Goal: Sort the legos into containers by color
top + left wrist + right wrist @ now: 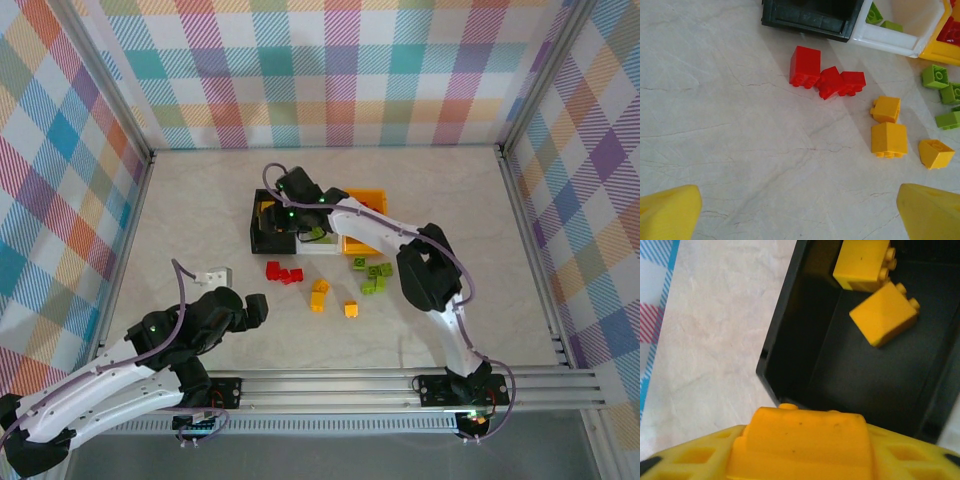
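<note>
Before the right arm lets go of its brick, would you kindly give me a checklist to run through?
1. Brick, yellow, between opening fingers of right end effector: ok.
2. Brick above the black bin: ok, near its edge.
3. Bin colour matches, two yellow bricks inside: ok.
4. Room left in bin: ok.
5. Left end effector open, apart from bins: ok.

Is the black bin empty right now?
No, two yellow-orange bricks lie inside the black bin, seen from the right wrist camera.
</note>
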Motion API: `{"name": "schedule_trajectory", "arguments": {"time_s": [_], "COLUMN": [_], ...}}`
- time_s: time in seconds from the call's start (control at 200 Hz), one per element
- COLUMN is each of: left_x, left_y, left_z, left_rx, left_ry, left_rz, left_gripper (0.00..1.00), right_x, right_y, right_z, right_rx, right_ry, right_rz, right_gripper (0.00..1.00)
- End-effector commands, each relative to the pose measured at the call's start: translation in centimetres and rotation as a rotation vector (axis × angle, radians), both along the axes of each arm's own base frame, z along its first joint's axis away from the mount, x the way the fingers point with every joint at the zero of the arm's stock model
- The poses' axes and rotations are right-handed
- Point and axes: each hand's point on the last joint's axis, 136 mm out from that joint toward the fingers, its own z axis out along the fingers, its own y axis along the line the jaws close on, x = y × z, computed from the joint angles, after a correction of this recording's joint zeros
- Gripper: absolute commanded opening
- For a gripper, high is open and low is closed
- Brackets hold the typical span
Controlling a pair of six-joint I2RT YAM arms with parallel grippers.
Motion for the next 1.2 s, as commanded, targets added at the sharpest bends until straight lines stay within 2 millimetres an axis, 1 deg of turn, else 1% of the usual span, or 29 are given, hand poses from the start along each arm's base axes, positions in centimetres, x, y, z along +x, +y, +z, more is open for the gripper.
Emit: {"name": "schedule_trajectory", "arguments": {"time_s": [0.0, 0.105, 0.135, 0.185, 0.195, 0.215, 0.28, 0.3, 0.33, 0.34, 0.395, 0.425, 0.46, 0.495, 0.535, 0.56, 0.63, 0.66, 0.745, 0.795, 0.855, 0.965, 1.04, 1.195], "left_x": [-0.5, -0.5, -0.4, -0.3, -0.3, -0.2, 0.2, 0.3, 0.6, 0.7, 1.3, 1.6, 2.0, 2.3, 2.6, 2.8, 3.1, 3.2, 3.5, 3.6, 3.8, 4.5, 5.1, 5.6], "left_y": [0.6, 0.5, 0.4, -0.1, -0.3, -0.5, -1.7, -2.1, -2.7, -2.9, -4.2, -5.1, -6.1, -7.2, -8.5, -9.4, -11.5, -12.3, -14.5, -15.6, -16.6, -17.5, -17.5, -17.1], "left_z": [-0.4, -0.2, 0.0, 0.3, 0.4, 0.5, 0.9, 1.0, 1.0, 1.1, 0.9, 0.6, 0.4, 0.0, -0.4, -0.7, -1.8, -2.3, -4.0, -5.0, -6.2, -8.0, -9.1, -11.1], "left_rx": [0.008, 0.003, -0.001, -0.011, -0.015, -0.018, -0.016, -0.014, 0.000, -0.001, 0.033, 0.048, 0.058, 0.067, 0.074, 0.081, 0.111, 0.130, 0.179, 0.192, 0.206, 0.254, 0.296, 0.359], "left_ry": [0.015, 0.009, 0.004, -0.002, -0.003, -0.005, -0.005, -0.004, 0.003, 0.000, 0.025, 0.039, 0.053, 0.065, 0.073, 0.081, 0.095, 0.104, 0.132, 0.150, 0.169, 0.185, 0.197, 0.230], "left_rz": [0.003, -0.004, -0.008, -0.027, -0.031, -0.040, -0.078, -0.090, -0.107, -0.113, -0.143, -0.167, -0.189, -0.213, -0.246, -0.267, -0.317, -0.339, -0.388, -0.415, -0.434, -0.447, -0.437, -0.418], "left_gripper": [1.00, 1.00, 1.00, 1.00, 1.00, 1.00, 1.00, 1.00, 1.00, 1.00, 1.00, 1.00, 1.00, 0.99, 0.98, 0.97, 0.93, 0.91, 0.87, 0.85, 0.84, 0.81, 0.79, 0.67], "right_x": [0.9, 0.9, 0.8, 0.4, 0.2, -0.1, -1.3, -1.7, -2.4, -2.6, -4.0, -4.9, -5.8, -6.9, -8.0, -8.6, -10.3, -11.0, -12.7, -13.4, -14.0, -14.8, -15.0, -15.1], "right_y": [0.3, 0.1, -0.2, -1.1, -1.3, -1.8, -3.5, -4.0, -5.0, -5.3, -7.0, -8.0, -9.2, -10.4, -11.8, -12.7, -15.2, -16.2, -18.5, -19.5, -20.3, -21.4, -21.7, -21.9], "right_z": [2.0, 4.6, 5.2, 6.8, 6.5, 7.2, 8.2, 8.1, 8.6, 8.4, 9.1, 8.5, 8.8, 8.5, 7.6, 7.6, 6.3, 6.0, 4.8, 4.4, 4.0, 3.5, 3.5, 3.6], "right_rx": [0.035, 0.066, 0.070, 0.088, 0.084, 0.093, 0.108, 0.107, 0.113, 0.111, 0.120, 0.106, 0.103, 0.088, 0.061, 0.056, 0.020, 0.012, -0.009, -0.014, -0.019, -0.033, -0.031, -0.024], "right_ry": [-0.007, -0.051, -0.063, -0.092, -0.090, -0.102, -0.127, -0.128, -0.140, -0.139, -0.155, -0.149, -0.157, -0.158, -0.150, -0.153, -0.143, -0.143, -0.131, -0.125, -0.125, -0.122, -0.126, -0.129], "right_rz": [-0.009, -0.010, -0.019, -0.034, -0.037, -0.045, -0.065, -0.072, -0.081, -0.085, -0.095, -0.100, -0.103, -0.102, -0.110, -0.119, -0.142, -0.154, -0.184, -0.199, -0.210, -0.224, -0.229, -0.234], "right_gripper": [0.72, 0.76, 0.77, 0.77, 0.77, 0.77, 0.77, 0.77, 0.77, 0.77, 0.77, 0.77, 0.77, 0.77, 0.77, 0.77, 0.78, 0.78, 0.78, 0.78, 0.79, 0.79, 0.79, 0.79]}}
